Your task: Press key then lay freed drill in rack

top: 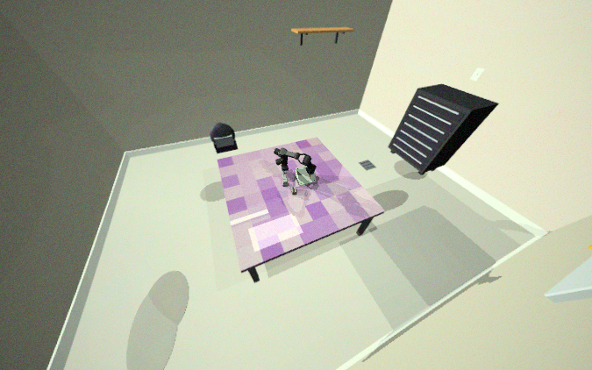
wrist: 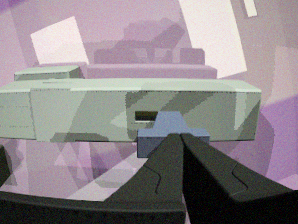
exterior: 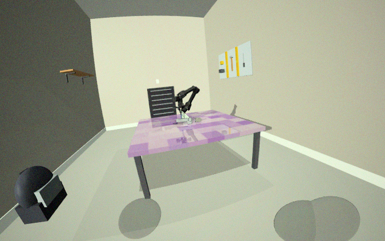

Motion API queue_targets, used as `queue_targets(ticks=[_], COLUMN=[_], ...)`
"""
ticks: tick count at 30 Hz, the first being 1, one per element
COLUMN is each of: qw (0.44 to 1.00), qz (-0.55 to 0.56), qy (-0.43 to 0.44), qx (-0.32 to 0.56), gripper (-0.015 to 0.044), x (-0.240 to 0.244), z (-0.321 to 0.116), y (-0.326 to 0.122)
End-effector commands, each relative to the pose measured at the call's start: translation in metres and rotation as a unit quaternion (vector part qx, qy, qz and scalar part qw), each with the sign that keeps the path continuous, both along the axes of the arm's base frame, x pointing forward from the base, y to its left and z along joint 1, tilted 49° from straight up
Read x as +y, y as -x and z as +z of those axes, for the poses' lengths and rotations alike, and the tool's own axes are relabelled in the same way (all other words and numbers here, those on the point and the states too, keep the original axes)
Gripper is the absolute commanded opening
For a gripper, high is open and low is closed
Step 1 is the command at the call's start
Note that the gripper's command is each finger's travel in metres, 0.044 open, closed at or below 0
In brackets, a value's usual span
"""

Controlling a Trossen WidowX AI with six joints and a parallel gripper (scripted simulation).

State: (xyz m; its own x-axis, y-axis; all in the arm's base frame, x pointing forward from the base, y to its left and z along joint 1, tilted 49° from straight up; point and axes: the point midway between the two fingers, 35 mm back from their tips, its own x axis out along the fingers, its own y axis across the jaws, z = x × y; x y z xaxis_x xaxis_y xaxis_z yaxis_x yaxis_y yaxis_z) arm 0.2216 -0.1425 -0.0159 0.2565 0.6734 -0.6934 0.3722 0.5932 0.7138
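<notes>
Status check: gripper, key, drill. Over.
Gripper shut, empty, fingertips on blue key. Pale green block behind key; drill not discernible. Nothing in the way.

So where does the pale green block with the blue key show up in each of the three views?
Top: the pale green block sits small at the table's far centre, beside the arm's base.
Exterior: low on the far side of the table, under the arm.
Wrist: fills the middle, with the blue key at the shut claw.
Shared landmark: the purple checkered table.
</notes>
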Motion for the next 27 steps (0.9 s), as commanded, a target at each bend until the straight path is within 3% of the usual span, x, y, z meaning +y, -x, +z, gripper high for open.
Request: queue_targets(ticks=[1, 5, 15, 19, 22, 27], qw=[1.000, 1.000, 1.000, 1.000, 0.988, 0.885], qz=[0.017, 0.018, 0.017, 0.017, 0.119, 0.334], qy=[-0.021, -0.021, -0.019, -0.011, 0.034, 0.110], qx=[0.013, 0.013, 0.014, 0.003, -0.094, -0.306], gripper=[0.0000, 0.0000, 0.0263, 0.0368, 0.0440, 0.0440], x=[0.021, 0.023, -0.039, -0.035, -0.008, 0.061], z=[-0.012, -0.013, 0.036, 0.032, 0.041, 0.063], y=[-0.001, -0.002, 0.011, 0.006, -0.018, -0.057])
